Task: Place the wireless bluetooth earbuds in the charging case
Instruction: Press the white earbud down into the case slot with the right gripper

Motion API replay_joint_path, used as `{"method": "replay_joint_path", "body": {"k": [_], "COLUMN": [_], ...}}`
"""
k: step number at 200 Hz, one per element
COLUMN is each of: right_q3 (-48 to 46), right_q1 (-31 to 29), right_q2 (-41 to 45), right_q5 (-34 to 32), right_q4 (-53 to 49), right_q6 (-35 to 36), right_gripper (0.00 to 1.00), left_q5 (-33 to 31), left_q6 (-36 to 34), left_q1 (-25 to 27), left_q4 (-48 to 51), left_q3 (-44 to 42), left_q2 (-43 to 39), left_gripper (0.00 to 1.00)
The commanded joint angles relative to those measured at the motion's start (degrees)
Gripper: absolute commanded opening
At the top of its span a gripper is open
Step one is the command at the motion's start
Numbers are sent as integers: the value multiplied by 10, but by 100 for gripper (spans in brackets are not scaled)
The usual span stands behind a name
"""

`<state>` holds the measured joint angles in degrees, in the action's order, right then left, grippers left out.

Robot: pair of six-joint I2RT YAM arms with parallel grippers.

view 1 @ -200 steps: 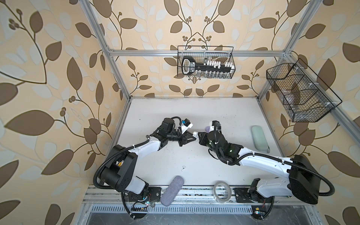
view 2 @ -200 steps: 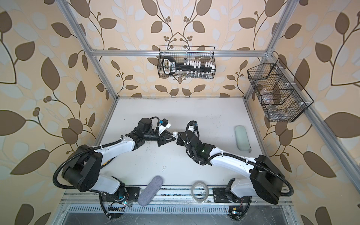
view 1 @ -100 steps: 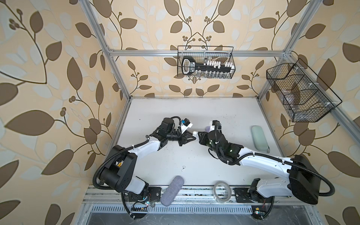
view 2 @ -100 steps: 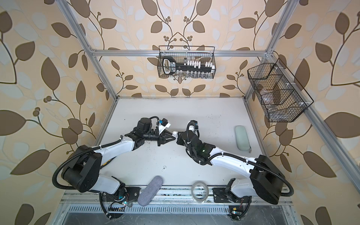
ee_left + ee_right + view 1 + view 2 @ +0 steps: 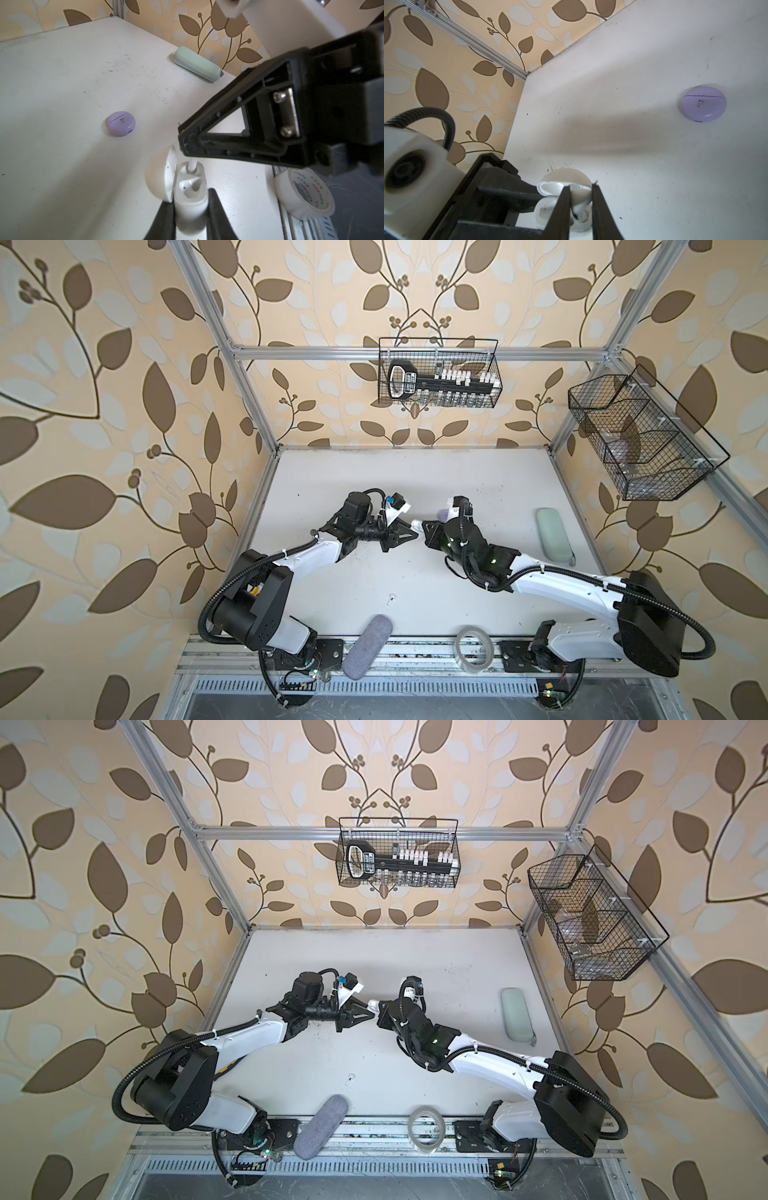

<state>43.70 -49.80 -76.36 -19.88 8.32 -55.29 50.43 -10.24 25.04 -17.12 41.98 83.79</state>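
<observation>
Left gripper [image 5: 189, 197] clamped fully down on the base of the white charging case [image 5: 190, 209]; lid [image 5: 159, 178] swung open. Case sits between the two arms near mid-table [image 5: 415, 472]. Right gripper [image 5: 581, 187] pinched almost closed on the held earbud [image 5: 580, 204], white, its stem pointing into one socket of the case; how deep it sits cannot be told. The neighbouring socket is empty. Loose earbud [image 5: 390, 598], white, lies alone on the table toward the front edge, well apart from both grippers. Lilac case [image 5: 121, 124] closed, flat on the table near the white one. Mint case [image 5: 197, 63] by the right wall. Tape roll [image 5: 305, 193] and grey pouch [image 5: 368, 645] at the front rail.
</observation>
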Motion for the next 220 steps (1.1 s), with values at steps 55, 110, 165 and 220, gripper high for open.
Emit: {"method": "replay_joint_path", "body": {"k": [55,110,165,220], "right_q3": [6,11,7,16], "right_q1": [6,16,13,8], "right_q2": [13,7,0,-6], "right_q5": [27,42,55,59], "right_q4": [12,20,27,28], "right_q6": [-15,-19,-27,-30], "right_gripper": [18,18,18,18], "left_q5": [4,5,-4,-12], "left_q6": [-2,-1,-9,-9], "left_q1": [-5,-5,-5,-5], "left_q4": [-46,-48,-45,-45], "left_q3": [-12,-12,-14,-14], "left_q2": [-26,-28,-33,-35], "left_gripper": [7,8,8,8]}}
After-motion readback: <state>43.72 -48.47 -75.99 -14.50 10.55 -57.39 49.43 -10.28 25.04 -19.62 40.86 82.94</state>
